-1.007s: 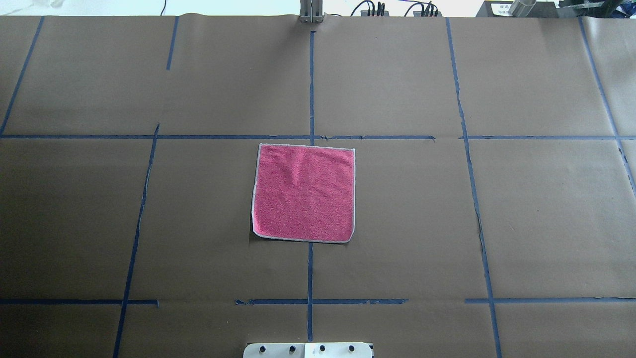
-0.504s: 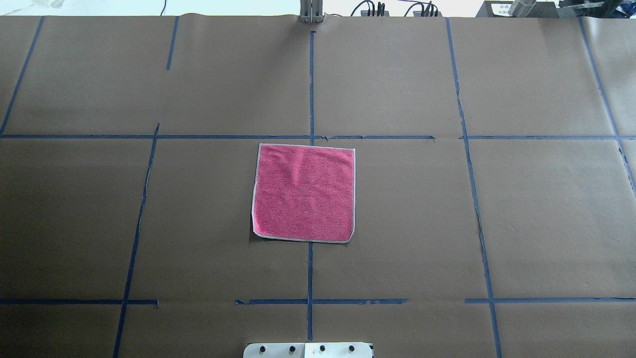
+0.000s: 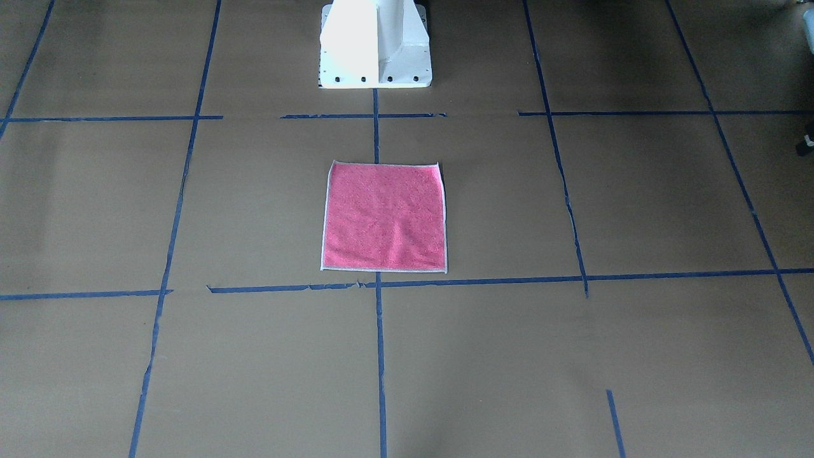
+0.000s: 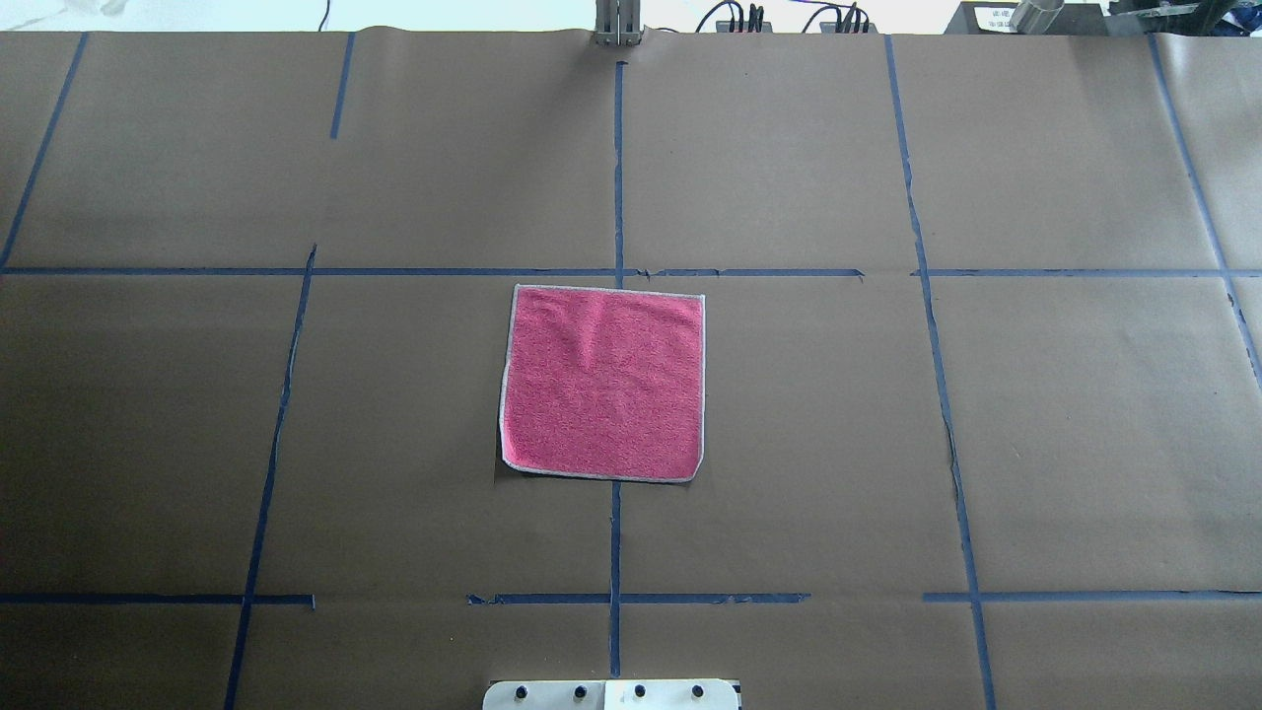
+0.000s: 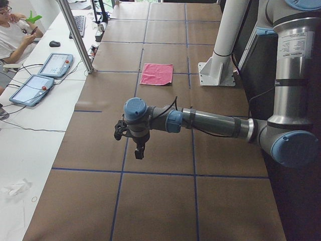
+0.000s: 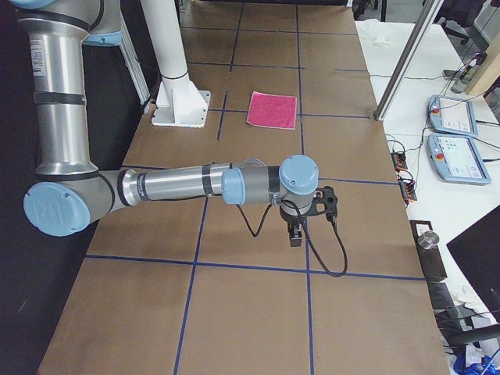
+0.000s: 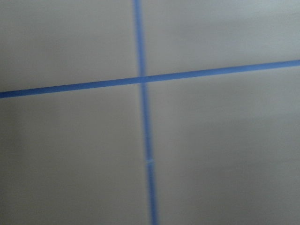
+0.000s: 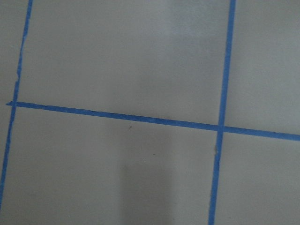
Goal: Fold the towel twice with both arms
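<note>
The towel point(image 4: 603, 383) lies flat and unfolded, pink-red face up with a light grey border, at the table's middle; it also shows in the front view point(image 3: 383, 217) and small in the left point(image 5: 157, 74) and right point(image 6: 273, 108) side views. My left gripper point(image 5: 139, 150) hangs over the brown paper far from the towel, toward the table's left end. My right gripper point(image 6: 296, 234) hangs over the paper far toward the right end. I cannot tell whether either is open or shut. Both wrist views show only paper and blue tape.
The table is covered in brown paper point(image 4: 789, 444) with blue tape lines point(image 4: 615, 168). The white pedestal base point(image 3: 375, 44) stands behind the towel. Tablets point(image 5: 55, 65) and a seated person point(image 5: 15, 30) are beyond the far table edge. A metal post point(image 5: 75, 35) stands there.
</note>
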`<action>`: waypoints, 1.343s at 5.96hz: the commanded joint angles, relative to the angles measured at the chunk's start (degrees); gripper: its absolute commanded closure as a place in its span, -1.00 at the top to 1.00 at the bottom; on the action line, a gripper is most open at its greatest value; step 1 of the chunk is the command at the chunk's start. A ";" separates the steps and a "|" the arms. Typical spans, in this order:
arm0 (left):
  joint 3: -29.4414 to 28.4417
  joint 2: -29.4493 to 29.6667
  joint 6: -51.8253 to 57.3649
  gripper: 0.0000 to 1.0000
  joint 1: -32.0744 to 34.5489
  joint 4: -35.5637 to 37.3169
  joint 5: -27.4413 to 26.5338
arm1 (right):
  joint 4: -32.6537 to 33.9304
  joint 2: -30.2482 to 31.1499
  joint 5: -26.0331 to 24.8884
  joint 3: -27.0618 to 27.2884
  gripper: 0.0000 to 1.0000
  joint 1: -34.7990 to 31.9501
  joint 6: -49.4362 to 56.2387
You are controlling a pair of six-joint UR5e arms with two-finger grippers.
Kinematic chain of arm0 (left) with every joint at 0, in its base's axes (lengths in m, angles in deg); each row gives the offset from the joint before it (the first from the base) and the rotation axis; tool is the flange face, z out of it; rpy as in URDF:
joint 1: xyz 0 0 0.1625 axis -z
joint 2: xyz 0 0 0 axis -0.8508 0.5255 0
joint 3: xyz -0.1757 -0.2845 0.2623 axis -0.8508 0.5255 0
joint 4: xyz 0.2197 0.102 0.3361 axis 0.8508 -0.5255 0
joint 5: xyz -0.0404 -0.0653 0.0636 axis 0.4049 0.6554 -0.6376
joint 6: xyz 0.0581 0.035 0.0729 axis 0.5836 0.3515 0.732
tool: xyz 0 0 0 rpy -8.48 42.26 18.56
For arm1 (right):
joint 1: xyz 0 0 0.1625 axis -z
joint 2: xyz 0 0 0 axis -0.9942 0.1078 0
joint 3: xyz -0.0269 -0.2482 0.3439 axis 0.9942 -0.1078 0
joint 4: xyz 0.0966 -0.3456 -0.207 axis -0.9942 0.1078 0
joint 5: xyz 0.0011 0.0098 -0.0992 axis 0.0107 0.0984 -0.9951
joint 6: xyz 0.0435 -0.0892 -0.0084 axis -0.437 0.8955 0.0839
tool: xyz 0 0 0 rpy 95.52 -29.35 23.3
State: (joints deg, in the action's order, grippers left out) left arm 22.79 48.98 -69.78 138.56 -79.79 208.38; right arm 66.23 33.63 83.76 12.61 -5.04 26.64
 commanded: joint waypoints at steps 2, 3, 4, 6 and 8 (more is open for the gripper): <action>9.33 9.79 -30.67 1.00 -17.89 0.13 -0.75 | -0.30 -11.84 -1.40 2.05 1.00 13.83 -22.96; 9.25 14.46 -40.36 1.00 -23.34 0.04 -0.93 | -0.21 -15.63 -4.89 2.58 1.00 19.11 -30.01; 9.25 19.38 -50.03 1.00 -30.53 0.21 -7.11 | -0.29 -18.54 -11.11 5.28 1.00 28.03 -43.04; 7.85 24.93 -66.12 1.00 -44.08 -0.05 -17.05 | -0.38 -19.18 -17.53 12.39 1.00 37.38 -59.62; 0.43 33.26 -76.73 1.00 -52.37 -0.31 -24.36 | -5.35 -20.92 -23.28 14.27 1.00 48.73 -74.07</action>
State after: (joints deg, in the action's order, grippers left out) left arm 27.68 77.69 -141.92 90.03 -79.92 187.86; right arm 64.03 13.79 63.18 26.26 38.48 -41.33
